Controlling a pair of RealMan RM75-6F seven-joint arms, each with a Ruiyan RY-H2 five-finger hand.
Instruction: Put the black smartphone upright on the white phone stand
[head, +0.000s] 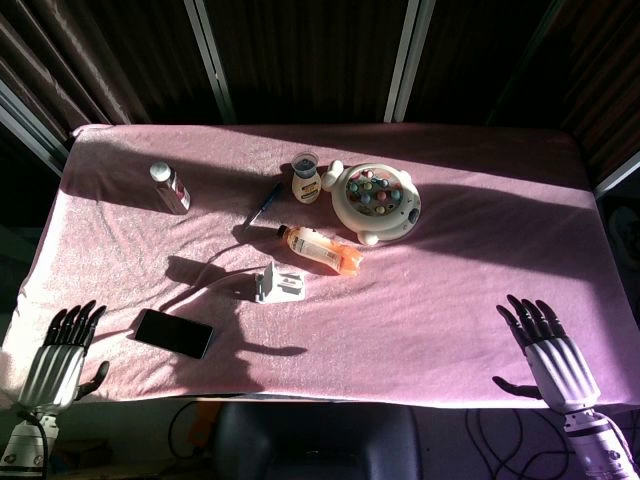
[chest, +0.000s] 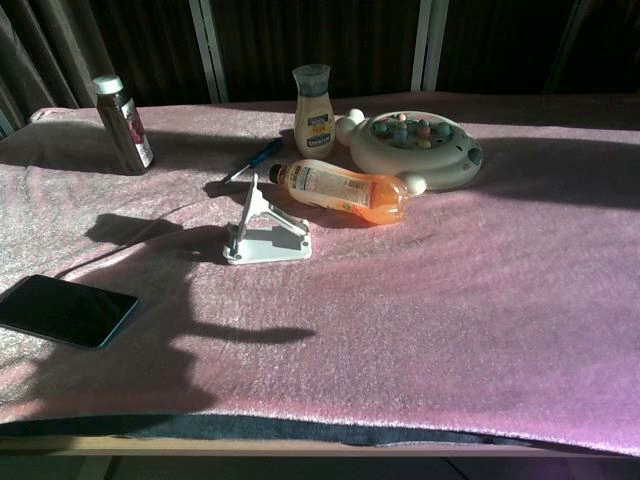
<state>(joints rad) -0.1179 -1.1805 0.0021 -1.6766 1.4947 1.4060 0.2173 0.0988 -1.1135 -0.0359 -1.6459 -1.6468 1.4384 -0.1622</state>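
No label could be read: the bottles carried print too small to make out. The phone (head: 172, 333) lay flat, screen up, at the lower left of the head view, near the front edge of the pink-covered counter (head: 450, 300). The left hand (head: 62, 354) hung just off the counter's lower-left corner, left of the phone and apart from it, fingers spread and holding nothing. The right hand (head: 548, 355) stood at the lower right edge, well apart from the phone, likewise spread and empty. The stand (head: 277, 283) sat near the middle, up and right of the phone, with bare cloth between them. Behind the stand lay an orange bottle (head: 322, 249) on its side, a screwdriver (head: 266, 204), a small jar (head: 306, 177) and a round toy (head: 375, 202); a can (head: 170, 187) stood at the upper left. The right half of the counter lay open.
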